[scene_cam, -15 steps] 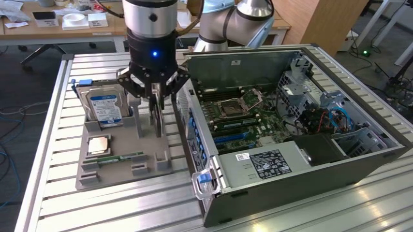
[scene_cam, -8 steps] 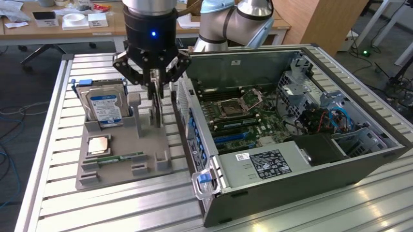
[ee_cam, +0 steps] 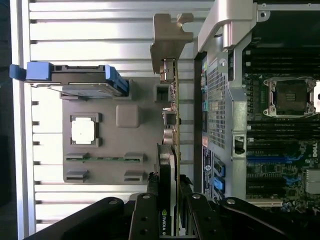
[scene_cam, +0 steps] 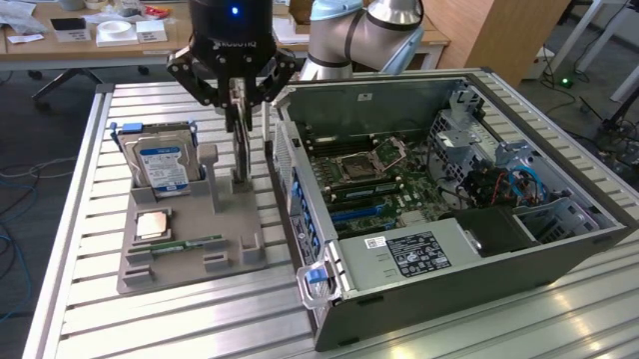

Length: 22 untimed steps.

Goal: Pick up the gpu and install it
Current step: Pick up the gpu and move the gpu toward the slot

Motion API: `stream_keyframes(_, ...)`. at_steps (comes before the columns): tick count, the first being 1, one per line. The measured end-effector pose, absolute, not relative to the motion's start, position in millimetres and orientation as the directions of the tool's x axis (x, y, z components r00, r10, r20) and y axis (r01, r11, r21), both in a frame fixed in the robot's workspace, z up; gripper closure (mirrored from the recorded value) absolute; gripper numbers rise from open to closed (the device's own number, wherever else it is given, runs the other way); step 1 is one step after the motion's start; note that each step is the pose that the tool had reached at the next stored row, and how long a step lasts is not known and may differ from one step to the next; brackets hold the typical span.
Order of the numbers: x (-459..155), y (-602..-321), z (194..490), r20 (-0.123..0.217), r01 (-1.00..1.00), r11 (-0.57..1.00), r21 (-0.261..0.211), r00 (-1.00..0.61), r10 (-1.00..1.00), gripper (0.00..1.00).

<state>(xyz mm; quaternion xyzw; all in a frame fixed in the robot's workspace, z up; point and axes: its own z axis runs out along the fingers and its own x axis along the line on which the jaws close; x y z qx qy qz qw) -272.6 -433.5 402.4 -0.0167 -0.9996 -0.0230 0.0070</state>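
Note:
The gpu (scene_cam: 241, 142) stands on edge, a thin dark card with a silvery bracket at one end. My gripper (scene_cam: 239, 105) is shut on its upper edge, a finger on each face. The card's lower edge is down at the grey holder (scene_cam: 190, 250); whether it rests in the holder's slot I cannot tell. In the wrist view the gpu (ee_cam: 166, 165) runs edge-on out from between my gripper (ee_cam: 168, 200). The open computer case (scene_cam: 559, 247) lies to the exterior view's right, its motherboard (scene_cam: 370, 172) exposed.
The holder (ee_cam: 140, 150) also carries a hard drive (scene_cam: 164, 168) in a blue frame, a square processor (scene_cam: 152, 224) and a green memory stick (scene_cam: 185, 244). The case's perforated rear wall (scene_cam: 284, 149) stands close beside the card. All rests on a slatted metal table (scene_cam: 150, 321).

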Motion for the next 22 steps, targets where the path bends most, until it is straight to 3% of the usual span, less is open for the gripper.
stream_keyframes(7,-273,-434,430,0.015,0.034,0.998,0.047,-0.999,0.033,0.74)
stream_keyframes(22,-263,-434,431,0.015,0.034,0.998,0.047,-0.999,0.033,0.74)
